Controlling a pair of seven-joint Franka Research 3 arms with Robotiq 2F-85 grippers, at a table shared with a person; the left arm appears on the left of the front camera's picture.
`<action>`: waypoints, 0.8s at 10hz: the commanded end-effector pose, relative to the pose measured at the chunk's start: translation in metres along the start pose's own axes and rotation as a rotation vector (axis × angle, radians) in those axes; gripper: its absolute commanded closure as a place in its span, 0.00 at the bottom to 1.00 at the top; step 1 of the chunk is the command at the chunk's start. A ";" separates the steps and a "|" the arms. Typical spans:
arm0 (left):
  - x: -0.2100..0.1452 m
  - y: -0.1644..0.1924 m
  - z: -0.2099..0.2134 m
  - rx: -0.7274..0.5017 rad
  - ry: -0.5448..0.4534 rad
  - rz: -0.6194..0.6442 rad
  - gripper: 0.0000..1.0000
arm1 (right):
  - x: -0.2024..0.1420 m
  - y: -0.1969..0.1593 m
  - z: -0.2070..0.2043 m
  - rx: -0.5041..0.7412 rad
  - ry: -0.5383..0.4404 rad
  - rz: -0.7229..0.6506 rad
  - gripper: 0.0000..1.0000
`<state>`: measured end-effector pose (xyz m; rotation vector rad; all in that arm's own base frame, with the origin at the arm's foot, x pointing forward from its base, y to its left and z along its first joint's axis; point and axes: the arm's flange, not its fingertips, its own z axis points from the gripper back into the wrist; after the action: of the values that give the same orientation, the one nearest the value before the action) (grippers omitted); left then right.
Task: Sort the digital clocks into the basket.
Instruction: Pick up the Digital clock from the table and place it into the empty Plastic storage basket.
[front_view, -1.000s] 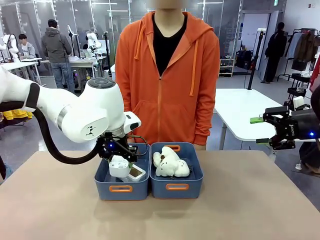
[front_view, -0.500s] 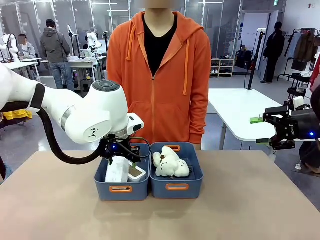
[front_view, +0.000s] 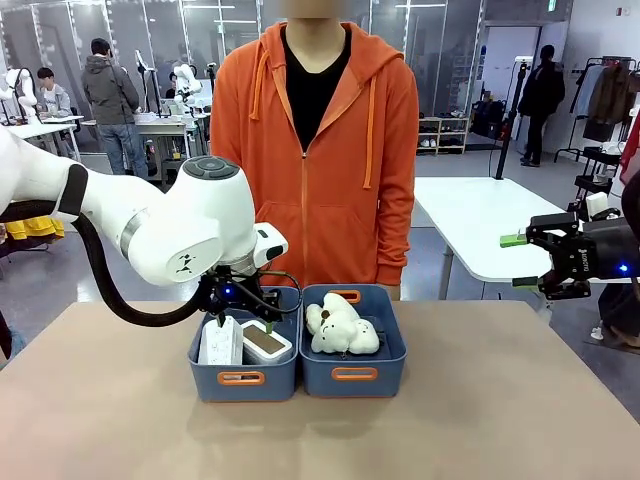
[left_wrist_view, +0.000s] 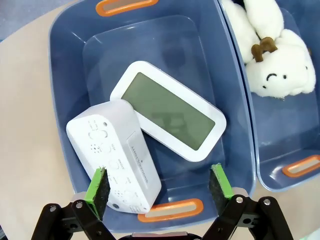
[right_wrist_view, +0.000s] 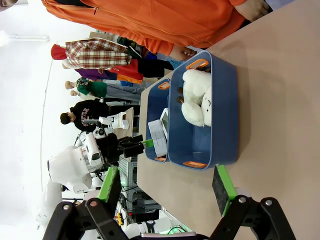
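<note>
clocks both lie inside the left basket (front_view: 243, 377), the blue-grey bin on the robot's left of the adjoining pair. one digital clock (left_wrist_view: 169, 110) rests flat with its grey screen up, across the middle of the bin floor. the other digital clock (left_wrist_view: 115, 155) stands on edge with its button side showing, leaning against the first clock's corner and the bin wall.

the left gripper (left_wrist_view: 159, 186) hovers just above that bin with its jaws spread wide and nothing between the pads. seen from the left wrist, the upright clock sits right beside one green pad, its lower end just inside the gap, while the flat clock lies farther out, beyond the fingertips. from the front the left gripper (front_view: 240, 300) hangs over the far end of the bin, above the clocks.

plush toy (front_view: 340, 326), cream and fluffy, fills the neighbouring bin (front_view: 354, 376). a person in an orange hoodie (front_view: 315, 150) stands at the far side of the table (front_view: 320, 430).

the right gripper (front_view: 519, 262) is held well off to the side, above the table's edge, jaws apart and empty.
</note>
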<state>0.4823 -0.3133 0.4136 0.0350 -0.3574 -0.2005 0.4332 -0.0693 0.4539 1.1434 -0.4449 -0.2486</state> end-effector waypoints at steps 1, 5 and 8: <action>0.000 -0.001 -0.002 0.000 0.004 0.000 0.00 | 0.000 0.000 0.000 0.000 -0.003 -0.002 0.07; 0.000 -0.001 -0.002 0.000 0.004 0.000 0.00 | 0.000 0.000 0.000 0.000 -0.003 -0.002 0.07; 0.000 -0.001 -0.002 0.000 0.004 0.000 0.00 | 0.000 0.000 0.000 0.000 -0.003 -0.002 0.07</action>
<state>0.4824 -0.3131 0.4132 0.0353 -0.3566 -0.2002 0.4332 -0.0693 0.4539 1.1434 -0.4449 -0.2486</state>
